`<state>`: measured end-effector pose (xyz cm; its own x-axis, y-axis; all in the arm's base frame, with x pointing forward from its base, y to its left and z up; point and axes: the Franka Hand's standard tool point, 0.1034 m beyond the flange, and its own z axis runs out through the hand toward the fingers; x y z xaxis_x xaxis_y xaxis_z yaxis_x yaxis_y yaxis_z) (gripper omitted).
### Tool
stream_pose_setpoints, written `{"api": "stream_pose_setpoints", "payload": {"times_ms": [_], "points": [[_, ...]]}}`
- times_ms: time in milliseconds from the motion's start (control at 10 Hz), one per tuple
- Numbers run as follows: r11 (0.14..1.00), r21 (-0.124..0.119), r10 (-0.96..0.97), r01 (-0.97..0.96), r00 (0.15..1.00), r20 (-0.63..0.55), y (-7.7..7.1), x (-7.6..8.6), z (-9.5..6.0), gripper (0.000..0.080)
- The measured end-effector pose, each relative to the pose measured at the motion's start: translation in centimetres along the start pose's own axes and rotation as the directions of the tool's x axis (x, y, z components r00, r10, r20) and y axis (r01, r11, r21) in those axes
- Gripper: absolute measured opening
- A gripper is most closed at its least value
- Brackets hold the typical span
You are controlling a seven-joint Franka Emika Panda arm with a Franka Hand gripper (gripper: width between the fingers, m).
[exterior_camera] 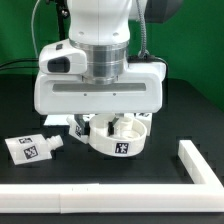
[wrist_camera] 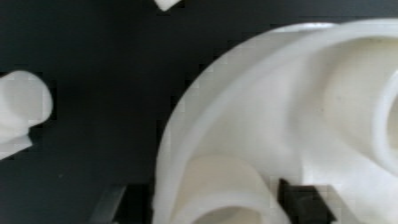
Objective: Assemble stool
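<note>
The stool's round white seat (exterior_camera: 121, 143) is held just above the black table with a square tag on its side wall. My gripper (exterior_camera: 113, 127) reaches down into it from straight above. In the wrist view the seat's thick rim (wrist_camera: 267, 110) fills the frame and runs between my two dark fingers (wrist_camera: 306, 200). Both fingers lie against the rim, so my gripper (wrist_camera: 210, 205) is shut on it. A stubby white leg (exterior_camera: 30, 147) with a tag lies on the table at the exterior view's left, apart from the seat. It probably shows blurred in the wrist view (wrist_camera: 18, 110).
A long white border rail (exterior_camera: 110, 198) runs along the front and turns back at the exterior view's right (exterior_camera: 200, 160). Another white tagged part (exterior_camera: 77, 127) lies just behind the seat, mostly hidden by my hand.
</note>
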<state>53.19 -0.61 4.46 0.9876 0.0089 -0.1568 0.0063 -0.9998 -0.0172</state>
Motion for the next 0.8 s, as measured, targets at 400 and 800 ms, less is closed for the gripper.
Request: {"api": "stream_pose_setpoints", "payload": {"times_ms": [400, 800], "points": [[0.999, 0.002, 0.052, -0.052, 0.997, -0.062, -4.0, 6.0, 0.9, 0.0314], [0.999, 0.001, 0.052, -0.052, 0.997, -0.059, -4.0, 5.9, 1.2, 0.0314]]}}
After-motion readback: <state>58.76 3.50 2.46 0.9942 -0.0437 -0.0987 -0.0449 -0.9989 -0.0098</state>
